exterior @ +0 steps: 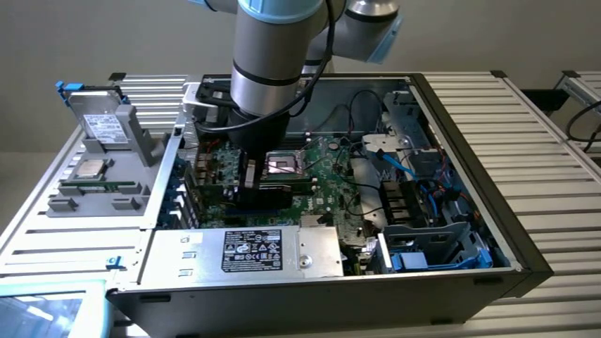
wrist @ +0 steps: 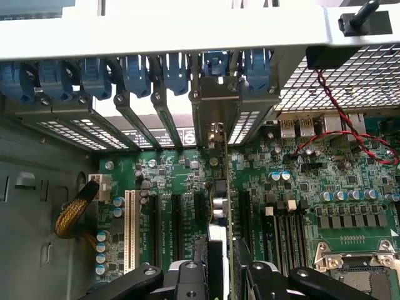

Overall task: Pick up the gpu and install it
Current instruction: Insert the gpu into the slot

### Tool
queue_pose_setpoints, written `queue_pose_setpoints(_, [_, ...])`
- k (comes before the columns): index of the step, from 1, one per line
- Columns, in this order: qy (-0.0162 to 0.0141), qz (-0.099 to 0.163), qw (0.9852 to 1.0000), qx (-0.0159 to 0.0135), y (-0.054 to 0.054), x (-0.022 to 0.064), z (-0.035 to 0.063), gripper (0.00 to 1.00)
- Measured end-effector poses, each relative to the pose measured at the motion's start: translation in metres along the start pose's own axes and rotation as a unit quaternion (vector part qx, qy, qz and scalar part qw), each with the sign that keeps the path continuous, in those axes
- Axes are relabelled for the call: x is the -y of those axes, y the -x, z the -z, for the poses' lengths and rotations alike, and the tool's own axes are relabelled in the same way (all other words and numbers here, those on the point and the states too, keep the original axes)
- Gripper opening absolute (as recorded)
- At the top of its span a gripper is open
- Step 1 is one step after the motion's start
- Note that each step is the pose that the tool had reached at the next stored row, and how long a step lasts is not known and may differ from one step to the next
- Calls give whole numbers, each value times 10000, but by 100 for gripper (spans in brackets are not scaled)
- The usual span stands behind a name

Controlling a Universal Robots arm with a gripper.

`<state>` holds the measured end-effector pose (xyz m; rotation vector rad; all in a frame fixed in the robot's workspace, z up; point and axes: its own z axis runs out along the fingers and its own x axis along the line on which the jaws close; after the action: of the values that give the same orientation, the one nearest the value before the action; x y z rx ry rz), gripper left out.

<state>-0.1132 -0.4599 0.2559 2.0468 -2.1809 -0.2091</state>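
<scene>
The gpu (wrist: 223,187) stands on its edge over the green motherboard (wrist: 294,187), seen as a thin green line running away from the fingers. Its metal bracket (wrist: 215,100) sits at the case's rear slot openings, under the blue clips (wrist: 134,72). My gripper (wrist: 222,275) is shut on the card, one black finger (wrist: 190,275) on each side. In the exterior view, the gripper (exterior: 249,176) reaches down inside the open computer case (exterior: 469,176) with the black gpu (exterior: 252,197) below it, beside the processor socket (exterior: 281,164). Whether the card is seated in its slot cannot be told.
Empty expansion slots (wrist: 176,228) and a white slot (wrist: 130,231) lie beside the card, memory slots (wrist: 281,234) on the other side. A power supply (exterior: 249,252) sits along the case's near edge. Cables and a drive cage (exterior: 427,246) crowd the exterior view's right. A grey fixture (exterior: 103,169) holds parts at the left.
</scene>
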Motion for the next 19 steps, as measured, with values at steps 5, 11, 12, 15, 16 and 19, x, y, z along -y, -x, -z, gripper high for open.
queue_pose_setpoints(5, [0,0,10000,0,0,0,0,28])
queue_pose_setpoints(11, [0,0,10000,0,0,0,0,28])
queue_pose_setpoints(12, [0,0,10000,0,0,0,0,28])
queue_pose_setpoints(15, [0,0,10000,0,0,0,0,28])
queue_pose_setpoints(16, [0,0,10000,0,0,0,0,28])
queue_pose_setpoints(19, [1,0,10000,0,0,0,0,28])
